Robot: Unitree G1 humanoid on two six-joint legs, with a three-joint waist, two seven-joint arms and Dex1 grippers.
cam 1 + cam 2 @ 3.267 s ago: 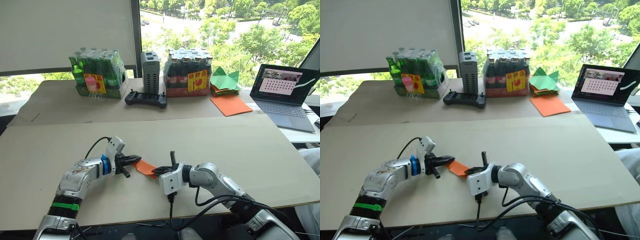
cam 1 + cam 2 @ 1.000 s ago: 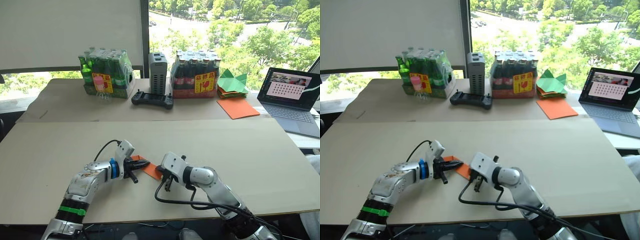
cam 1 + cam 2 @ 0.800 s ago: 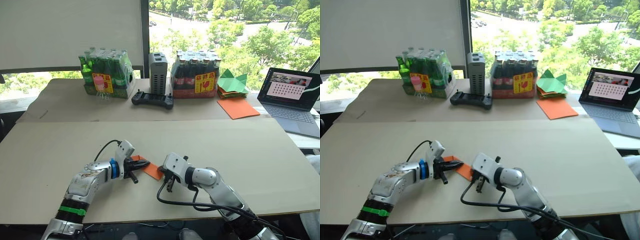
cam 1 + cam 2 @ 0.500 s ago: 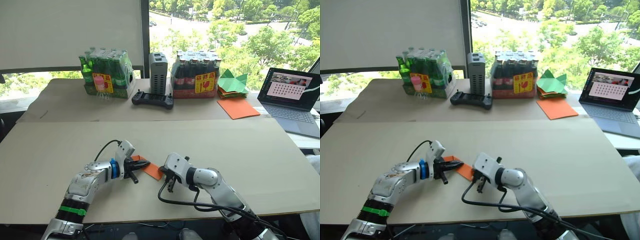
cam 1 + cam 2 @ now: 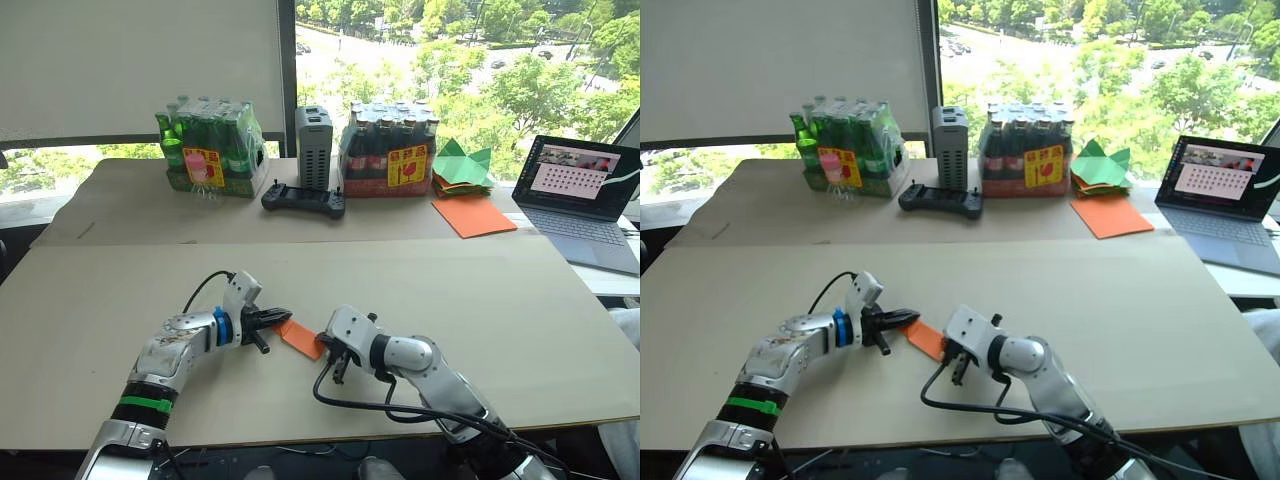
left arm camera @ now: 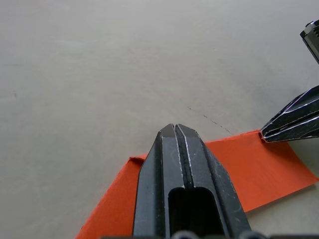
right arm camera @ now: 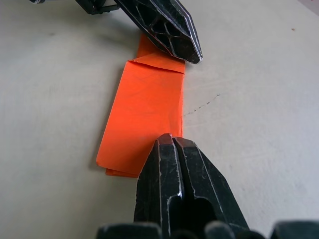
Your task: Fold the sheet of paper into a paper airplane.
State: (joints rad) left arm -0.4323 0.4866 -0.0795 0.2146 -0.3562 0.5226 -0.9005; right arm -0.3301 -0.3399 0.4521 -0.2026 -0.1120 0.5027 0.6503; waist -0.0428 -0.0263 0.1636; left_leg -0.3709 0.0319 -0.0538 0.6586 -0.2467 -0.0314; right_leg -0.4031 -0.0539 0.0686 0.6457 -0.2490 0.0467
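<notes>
The sheet of paper (image 5: 300, 338) is bright orange and folded into a narrow, layered strip with a small turned-down flap at one end (image 7: 147, 112). It lies flat on the tan table (image 5: 470, 300) between my two arms. My left gripper (image 5: 284, 317) is shut, its tips resting over the strip's left end (image 6: 175, 129). My right gripper (image 5: 330, 350) is also shut, with its tips at the strip's right end (image 7: 172, 142). In the right wrist view the left gripper's fingers (image 7: 164, 25) sit at the far end of the strip.
Along the back of the table stand two shrink-wrapped bottle packs (image 5: 205, 150) (image 5: 385, 145), a grey box (image 5: 313, 135) and a black controller (image 5: 303, 200). Green paper shapes (image 5: 462, 165), a bigger orange sheet (image 5: 475, 215) and an open laptop (image 5: 585, 195) are at the back right.
My left gripper has drawn back a little to the left, so more of the orange strip shows between the grippers. The right gripper has barely moved.
</notes>
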